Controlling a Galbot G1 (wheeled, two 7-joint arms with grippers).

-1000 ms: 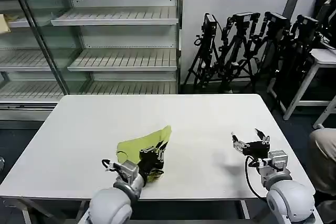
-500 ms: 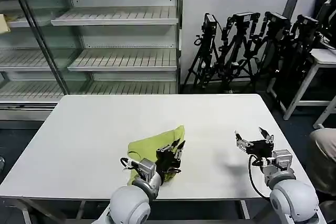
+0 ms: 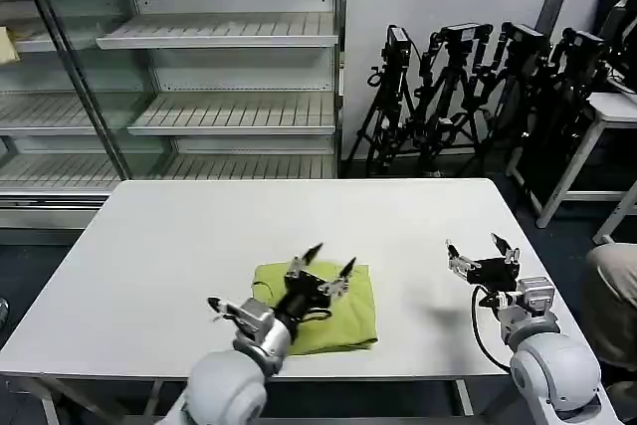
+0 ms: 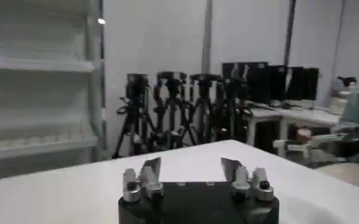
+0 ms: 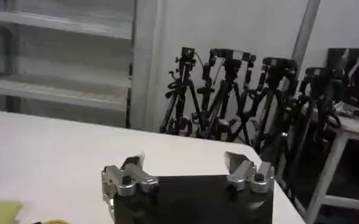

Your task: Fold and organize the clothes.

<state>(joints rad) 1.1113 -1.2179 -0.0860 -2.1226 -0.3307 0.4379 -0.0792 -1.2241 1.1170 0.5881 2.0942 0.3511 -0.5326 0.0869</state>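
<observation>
- Lime-green short-sleeved T-shirt of thin soft fabric (image 3: 333, 308) lies folded into a compact, roughly rectangular bundle on the white rectangular tabletop (image 3: 179, 246), near the front edge and a little left of centre.
- Left hand (image 3: 318, 271) hovers right over the bundle with its fingers spread apart and nothing between them; the left wrist view (image 4: 191, 176) shows the same open gap, with bare tabletop beyond.
- Right hand (image 3: 481, 256) hangs above bare tabletop well to the right of the shirt, fingers apart and empty; the right wrist view (image 5: 188, 173) confirms it.
- By my reading, the fold looks done and what's left is tidying or a clean pull-away.
- Risk one: the left hand's fingertips sit well above the top layer, but a low exit could snag this thin cloth and drag the fold open.
- Risk two: the bundle's edges look soft and slightly uneven, so the upper layers may spring or slide apart once nothing presses on them.
- Risk three: the shirt sits close to the front edge. Any nudge toward the robot could push a corner over the lip.
- Risk four: a one-sided pinch to reposition would probably lift only the top layer and peel the stack apart.
</observation>
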